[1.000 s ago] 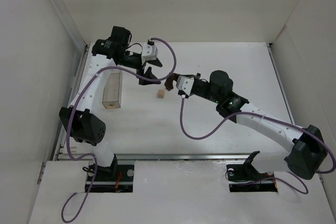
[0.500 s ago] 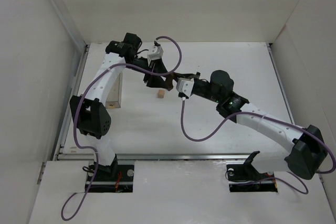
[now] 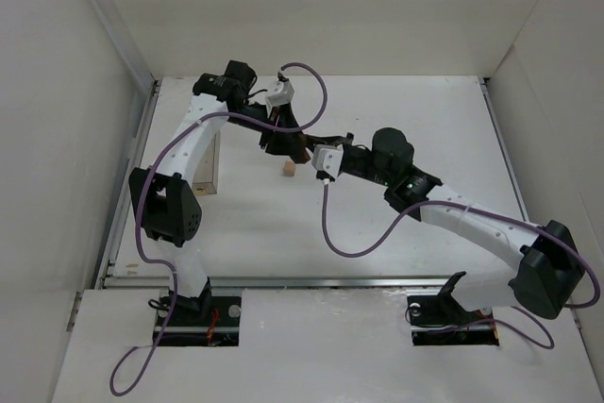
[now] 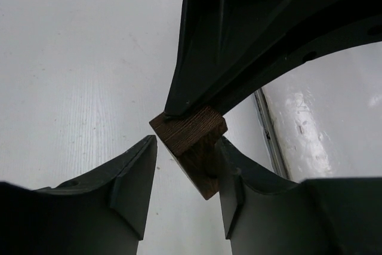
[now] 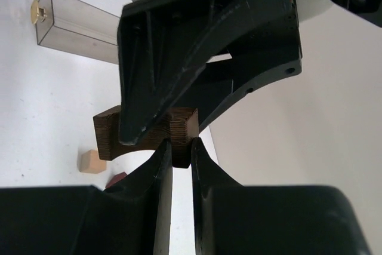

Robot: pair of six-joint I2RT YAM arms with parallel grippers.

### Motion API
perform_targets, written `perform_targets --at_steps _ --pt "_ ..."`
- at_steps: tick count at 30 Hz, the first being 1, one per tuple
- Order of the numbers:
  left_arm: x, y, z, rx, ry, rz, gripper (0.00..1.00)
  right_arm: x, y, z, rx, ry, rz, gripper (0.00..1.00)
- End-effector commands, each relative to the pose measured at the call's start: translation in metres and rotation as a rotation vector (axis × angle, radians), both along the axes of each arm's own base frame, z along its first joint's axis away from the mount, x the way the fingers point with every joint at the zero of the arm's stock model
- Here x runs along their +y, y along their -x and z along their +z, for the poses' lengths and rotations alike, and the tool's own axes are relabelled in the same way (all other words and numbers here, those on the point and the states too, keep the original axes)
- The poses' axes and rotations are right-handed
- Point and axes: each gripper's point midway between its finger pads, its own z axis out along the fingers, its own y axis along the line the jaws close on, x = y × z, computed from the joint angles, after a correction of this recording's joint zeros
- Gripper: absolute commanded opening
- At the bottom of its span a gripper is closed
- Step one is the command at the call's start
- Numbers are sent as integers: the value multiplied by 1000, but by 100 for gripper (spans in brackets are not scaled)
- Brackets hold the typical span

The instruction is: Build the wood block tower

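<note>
The right end effector [image 5: 181, 150] is clamped narrowly on the dark brown block [image 5: 106, 135] above the surface [image 3: 406, 110], and the block is flanked by the half-open left end effector [image 4: 186, 147]. The pale tan cube [image 5: 92, 162] and maroon piece [image 5: 117, 178] are seen close together below.

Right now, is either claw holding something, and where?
The right gripper pinches the dark brown block by one end; the left gripper straddles its other end, jaws not closed.

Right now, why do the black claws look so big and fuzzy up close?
Left wrist view: the left fingers sit right by the lens, so they look huge and soft, while the dark brown block shows clear grain. Right wrist view: the right fingers blur likewise. Top view: even light.
</note>
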Motion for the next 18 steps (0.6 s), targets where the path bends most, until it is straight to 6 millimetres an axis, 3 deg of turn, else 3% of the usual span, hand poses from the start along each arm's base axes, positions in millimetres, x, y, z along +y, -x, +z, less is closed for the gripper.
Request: perform_targets --at_steps 1,4,5,7,9,13,14,15,17,18 --pt "-5 3 22 -37 77 -25 38 11 11 42 -82 -88 63 0" --pt "-5 3 22 -37 77 -25 26 11 11 44 -89 -94 63 0" --pt "-5 3 22 -29 75 -24 15 11 11 44 -89 -94 63 0" --pt "-4 3 21 -31 67 -21 5 11 11 44 -89 -94 63 0" --pt "-4 2 19 -35 54 -16 0 12 10 43 -89 -94 63 0" --pt "0 -3 7 -62 -2 -2 0 12 9 44 -63 -115 52 0" --pt "1 -5 3 -68 -21 5 0 11 8 46 -40 -136 42 6" --pt "1 -9 3 -79 -28 13 0 11 3 45 -22 -154 20 23" --pt "3 -19 -6 -86 -76 50 0 5 -4 47 58 -209 -41 34" --pt "4 -21 -5 -32 -108 99 0 3 -8 54 85 -250 -69 50"
